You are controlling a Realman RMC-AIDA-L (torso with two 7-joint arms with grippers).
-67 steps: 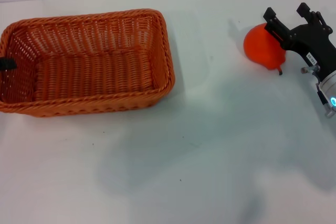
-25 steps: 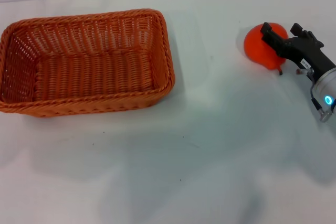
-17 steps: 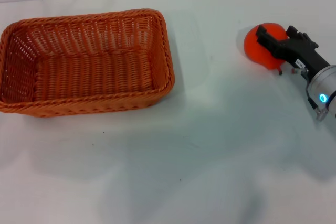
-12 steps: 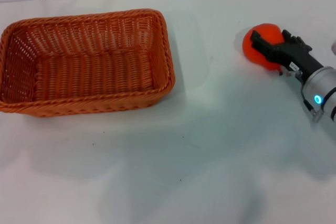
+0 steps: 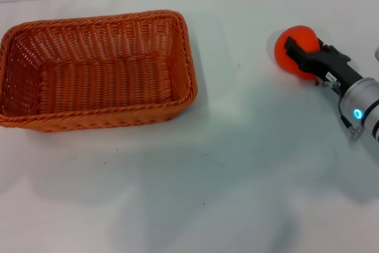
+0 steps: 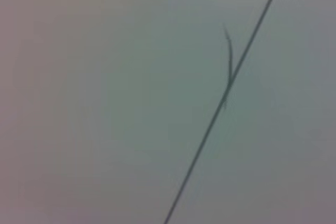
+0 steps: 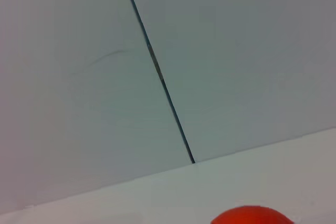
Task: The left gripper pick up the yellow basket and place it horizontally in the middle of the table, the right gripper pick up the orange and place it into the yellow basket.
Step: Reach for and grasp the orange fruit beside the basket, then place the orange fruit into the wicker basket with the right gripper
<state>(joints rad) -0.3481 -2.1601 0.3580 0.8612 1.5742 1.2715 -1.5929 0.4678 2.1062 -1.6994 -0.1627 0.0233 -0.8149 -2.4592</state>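
**Right claw closes in on the orange; basket sits alone at left**

Head view: biggest change vs a few secs back – the right gripper (image 5: pixel 296 53) has swung round and slid in over the orange (image 5: pixel 294 51). Earlier its fingers stood spread beside the fruit's right edge; now the black claw lies across the fruit, fingers still wide open and just starting to close, no hold yet. The orange itself has stayed where it lay, still on the table (image 5: pixel 237 164) at the right side. Silver arm w/ cyan light trails off toward the right edge. The other change: the black tip that showed at the basket's left rim 2.7 s ago is gone; left gripper not visible in this view.

The yellow basket (image 5: pixel 97 70) hasn't moved – lies flat, long side across, on the table's left half, well apart from the orange. Nothing in it, just bare weave on the floor.

Left wrist view: only a pale wall w/ a thin dark seam (image 6: pixel 226 93) running slantwise. No basket, no fingers.

Right wrist view: pale wall w/ a dark seam, white table edge below it, and the top of the orange (image 7: pixel 252 216) poking in at the frame's edge. Own fingers not shown here.
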